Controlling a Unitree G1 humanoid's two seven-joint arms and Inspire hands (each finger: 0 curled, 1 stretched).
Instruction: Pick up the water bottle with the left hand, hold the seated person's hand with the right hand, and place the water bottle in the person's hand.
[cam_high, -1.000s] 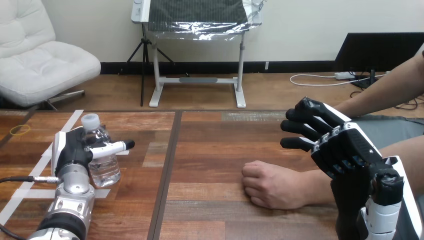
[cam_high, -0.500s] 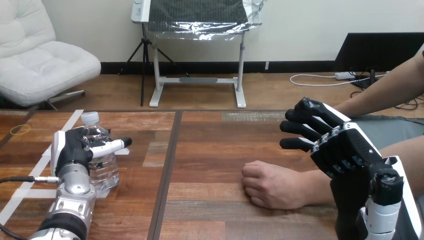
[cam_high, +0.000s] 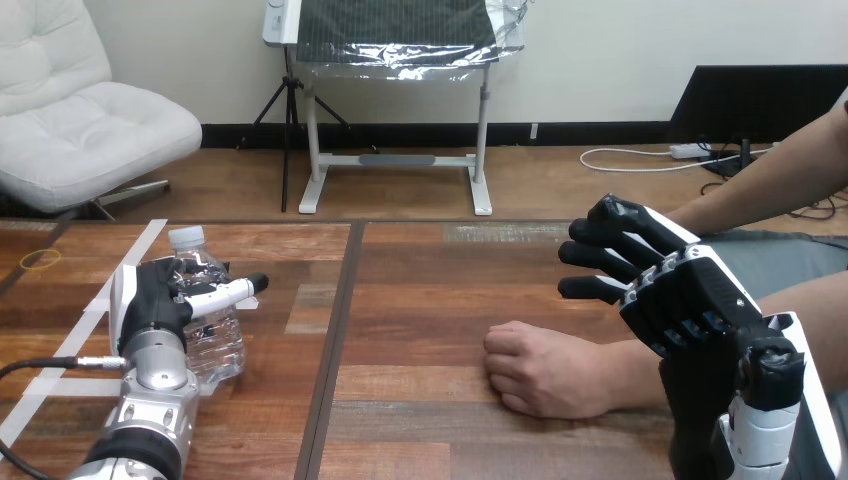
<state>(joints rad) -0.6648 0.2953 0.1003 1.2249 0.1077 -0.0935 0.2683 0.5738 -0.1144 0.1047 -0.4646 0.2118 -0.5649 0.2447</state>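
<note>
Stretching across everything, the brown wooden plank tabletop (cam_high: 420, 300) carries the action. Over on the right, the right robot hand (cam_high: 690, 300) hangs in the air, its black-and-white fingers (cam_high: 600, 255) straight and spread, open, gripping nothing, pointing leftward. Just below it, the person's hand (cam_high: 540, 368) lies on the tabletop as a closed fist, apart from those fingers. Now the left side: the left robot hand (cam_high: 150, 305) is wrapped round the clear plastic water bottle (cam_high: 215, 335), thumb (cam_high: 225, 293) across its front. The bottle leans slightly, well apart from the fist. Whether its base touches the wood, I can't tell. White cap (cam_high: 186, 237) on top. White tape strips (cam_high: 130, 255) run beside it, and a yellow rubber band (cam_high: 40, 259) lies far left.
</note>
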